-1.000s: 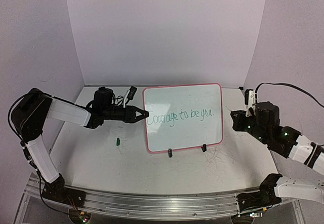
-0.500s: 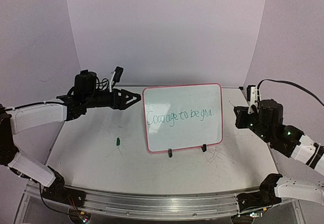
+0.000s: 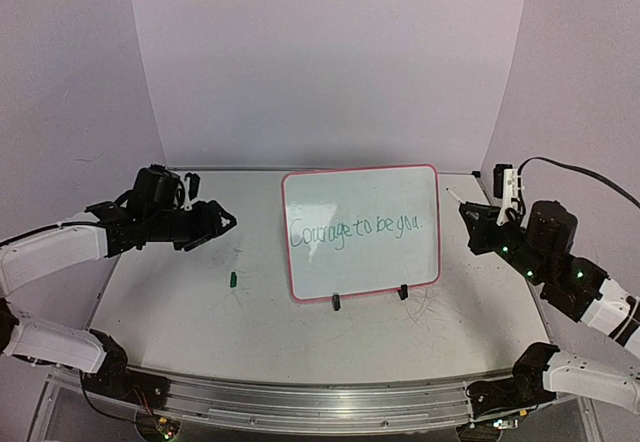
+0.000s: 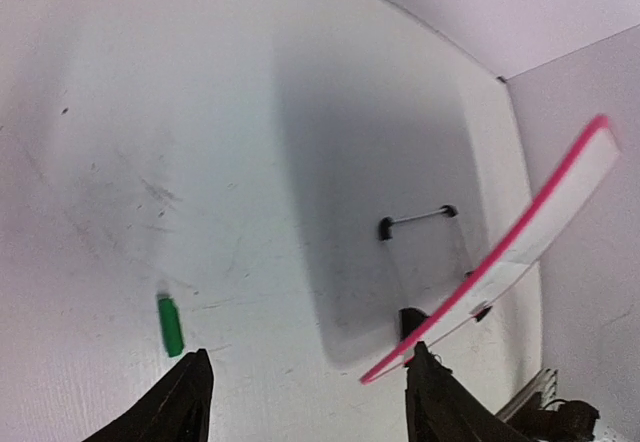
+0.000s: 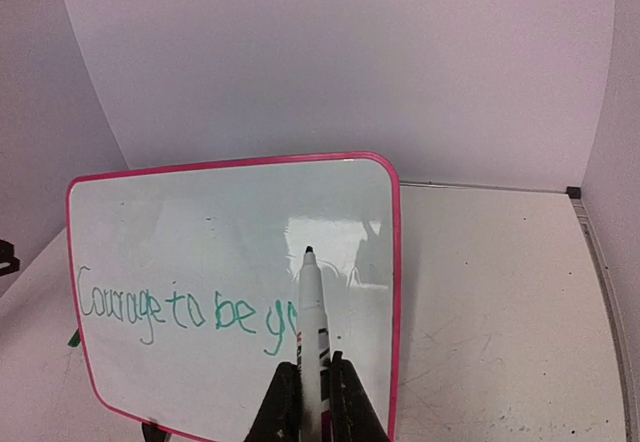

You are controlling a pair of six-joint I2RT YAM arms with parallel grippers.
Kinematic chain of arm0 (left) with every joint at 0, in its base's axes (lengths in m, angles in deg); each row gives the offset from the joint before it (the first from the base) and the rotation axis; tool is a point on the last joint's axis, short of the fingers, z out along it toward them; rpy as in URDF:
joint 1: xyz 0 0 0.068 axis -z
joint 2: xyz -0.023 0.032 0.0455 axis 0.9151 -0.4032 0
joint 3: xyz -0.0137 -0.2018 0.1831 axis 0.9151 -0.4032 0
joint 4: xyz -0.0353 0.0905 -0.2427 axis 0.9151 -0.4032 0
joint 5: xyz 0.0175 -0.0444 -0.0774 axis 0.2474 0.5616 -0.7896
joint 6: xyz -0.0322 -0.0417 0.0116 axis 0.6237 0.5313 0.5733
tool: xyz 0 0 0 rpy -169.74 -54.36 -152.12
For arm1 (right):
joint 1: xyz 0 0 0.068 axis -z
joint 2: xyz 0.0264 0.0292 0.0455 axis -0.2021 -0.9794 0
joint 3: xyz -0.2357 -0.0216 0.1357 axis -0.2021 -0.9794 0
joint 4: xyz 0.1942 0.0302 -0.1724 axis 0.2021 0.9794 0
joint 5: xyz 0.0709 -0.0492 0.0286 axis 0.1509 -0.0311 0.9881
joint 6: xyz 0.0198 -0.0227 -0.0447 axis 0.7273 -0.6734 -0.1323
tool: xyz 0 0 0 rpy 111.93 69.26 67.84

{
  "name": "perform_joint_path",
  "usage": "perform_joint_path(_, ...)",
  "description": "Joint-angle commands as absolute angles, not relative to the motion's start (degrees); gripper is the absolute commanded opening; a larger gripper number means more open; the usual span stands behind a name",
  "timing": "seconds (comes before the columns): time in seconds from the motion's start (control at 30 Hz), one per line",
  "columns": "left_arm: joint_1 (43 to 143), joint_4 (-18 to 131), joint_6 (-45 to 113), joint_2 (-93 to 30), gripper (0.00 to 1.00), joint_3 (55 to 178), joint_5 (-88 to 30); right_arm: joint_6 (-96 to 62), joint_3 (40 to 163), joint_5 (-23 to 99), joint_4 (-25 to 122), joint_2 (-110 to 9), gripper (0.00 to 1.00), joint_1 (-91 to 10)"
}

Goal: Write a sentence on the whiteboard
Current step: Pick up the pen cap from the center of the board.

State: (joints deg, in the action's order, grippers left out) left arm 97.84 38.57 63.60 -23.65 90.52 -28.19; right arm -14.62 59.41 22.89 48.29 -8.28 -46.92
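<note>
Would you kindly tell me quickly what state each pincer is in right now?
Left pincer: open, holding nothing.
Right pincer: closed on the white-barrelled marker pen.

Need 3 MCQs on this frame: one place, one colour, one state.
1. Where does the small green object lie? A) on the table, left of the whiteboard B) on the board's top edge C) behind the board
2. Colour of the sentence? A) black B) green C) red
3. The right gripper is: A) open, empty B) shut on the marker C) shut on the green object
Answers: 1 A, top view shows it on the tabletop left of the frame. 2 B, the lettering is green. 3 B, its wrist view shows it clamped on the barrel.
</note>
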Motion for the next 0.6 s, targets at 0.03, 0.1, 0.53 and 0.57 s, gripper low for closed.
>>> perform_joint_path(0.03,100.1,29.6,71.9,-35.7,0.65,94.7,-21.0,-14.3,57.9,29.1,45.3,-5.9,0.0,-46.6)
perform_joint_path(0.1,101.8,28.2,72.6,-40.3,0.65,96.6,-19.0,-14.1,57.6,30.1,45.7,-5.0,0.0,-46.6)
perform_joint_path(0.53,104.6,24.0,71.2,-53.7,0.43,102.3,-11.9,-13.3,57.3,32.1,46.9,-3.1,0.0,-46.6)
perform_joint_path(0.57,104.7,24.0,70.7,-54.5,0.4,102.9,-11.8,-13.4,57.3,32.2,46.9,-3.2,0.0,-46.6)
